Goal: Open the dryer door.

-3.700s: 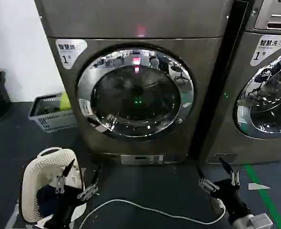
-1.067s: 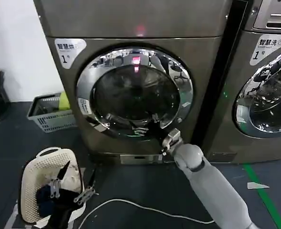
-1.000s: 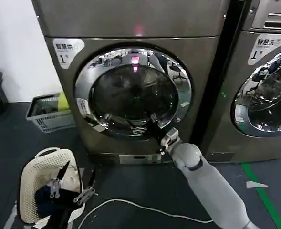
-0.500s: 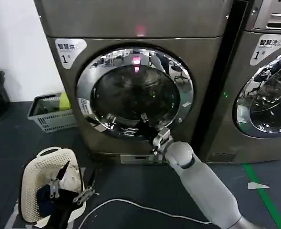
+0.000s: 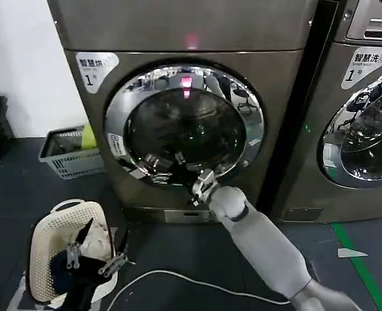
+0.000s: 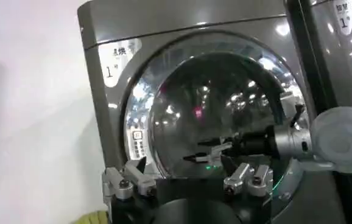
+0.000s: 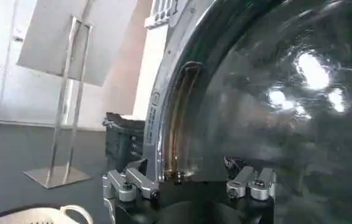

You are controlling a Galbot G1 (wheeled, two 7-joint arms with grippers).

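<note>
The dryer door (image 5: 184, 126), a round porthole with a wide chrome ring (image 5: 116, 123) around dark glass, sits flush in the machine's front. My right gripper (image 5: 200, 188) is up against the ring's lower edge, slightly right of centre, fingers open and spread with nothing between them. In the right wrist view the chrome ring (image 7: 170, 103) and glass (image 7: 273, 109) loom just beyond the open right gripper (image 7: 189, 182). My left gripper (image 5: 98, 249) hangs open low at the left, above a laundry basket. From the left wrist view the door (image 6: 182, 103) and the right gripper (image 6: 215, 155) show beyond the left gripper (image 6: 188, 182).
A white laundry basket (image 5: 54, 240) with clothes stands on the floor at front left. A grey crate (image 5: 67, 152) sits beside the machine. A white cable (image 5: 197, 282) lies across the dark floor. A second machine (image 5: 366, 129) stands at the right, by green floor tape (image 5: 362, 265).
My right arm rose from the floor to the door's lower right rim, then slid leftward along the bottom of the ring. The left arm stayed put.
</note>
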